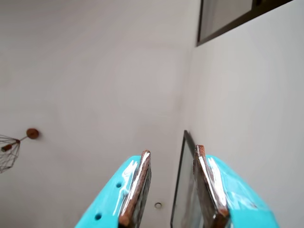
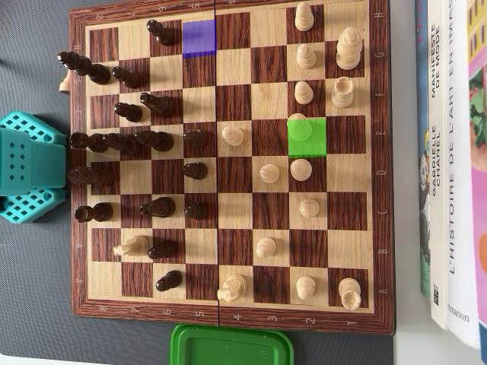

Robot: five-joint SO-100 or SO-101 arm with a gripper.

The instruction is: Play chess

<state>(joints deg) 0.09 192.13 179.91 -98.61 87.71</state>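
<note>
In the overhead view a wooden chessboard (image 2: pixel 228 313) fills the frame, with dark pieces (image 2: pixel 156 140) mostly on its left half and light pieces (image 2: pixel 303 169) mostly on its right. One square near the top is tinted purple (image 2: pixel 199 38) and is empty. One square right of centre is tinted green (image 2: pixel 312 143) and carries a light pawn (image 2: pixel 301 126). The teal arm (image 2: pixel 27 167) sits off the board's left edge. In the wrist view my gripper (image 1: pixel 172 151) points up at a wall and ceiling. Its teal jaws stand apart with nothing between them.
Books (image 2: pixel 453 152) lie along the board's right side and a green lid (image 2: pixel 232 346) lies below its bottom edge. A light knight (image 2: pixel 131 245) stands among the dark pieces. The wrist view shows a wire lamp (image 1: pixel 8 151), a dark-framed pane (image 1: pixel 183 190) and a window (image 1: pixel 228 19).
</note>
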